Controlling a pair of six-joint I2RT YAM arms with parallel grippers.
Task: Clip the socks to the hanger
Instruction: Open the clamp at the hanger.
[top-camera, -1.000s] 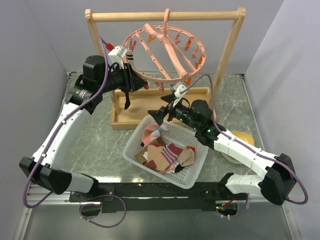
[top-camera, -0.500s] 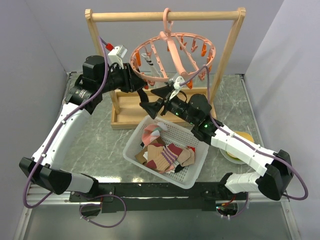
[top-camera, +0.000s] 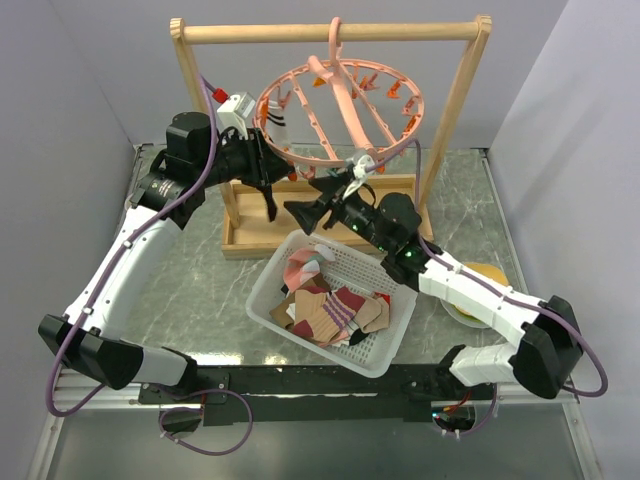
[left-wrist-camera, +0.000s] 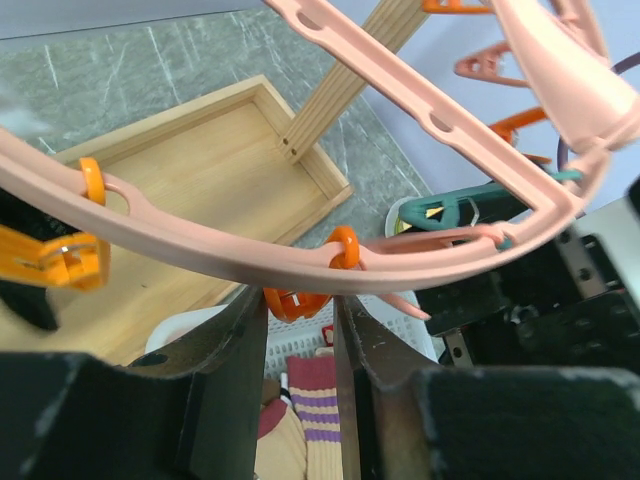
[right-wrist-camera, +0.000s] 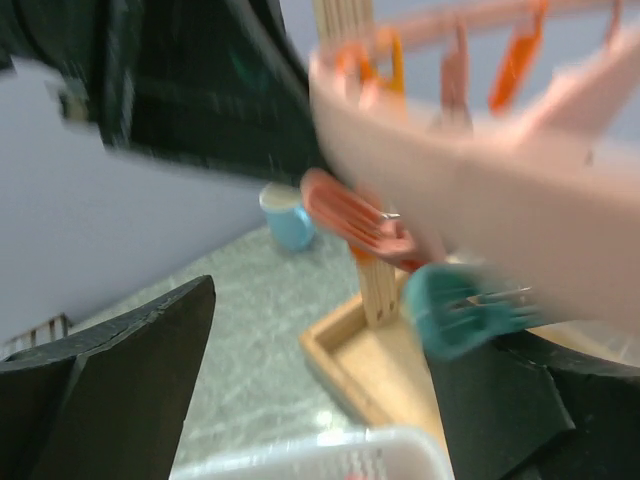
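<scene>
The salmon-pink ring hanger (top-camera: 345, 105) hangs by its hook from the wooden rack, with orange and pink clips round its rim. A white black-striped sock (top-camera: 282, 128) hangs at its left side. My left gripper (top-camera: 268, 178) is at the ring's left edge; in the left wrist view its jaws (left-wrist-camera: 297, 330) stand narrow around an orange clip (left-wrist-camera: 293, 303) under the rim (left-wrist-camera: 200, 255). My right gripper (top-camera: 325, 205) is wide open and empty below the ring's near edge, beside a teal clip (right-wrist-camera: 455, 310). Several socks (top-camera: 325, 310) lie in the basket.
The white mesh basket (top-camera: 262, 300) stands in front of the rack's wooden tray base (top-camera: 255, 232). The rack's posts and top bar (top-camera: 400, 32) frame the hanger. A yellow object (top-camera: 487, 274) lies at the right. A blue cup (right-wrist-camera: 290, 215) stands past the tray.
The ring has swung and tilted. My right arm moved left and up, its open gripper now under the ring's near edge. My left arm stayed nearly still.
</scene>
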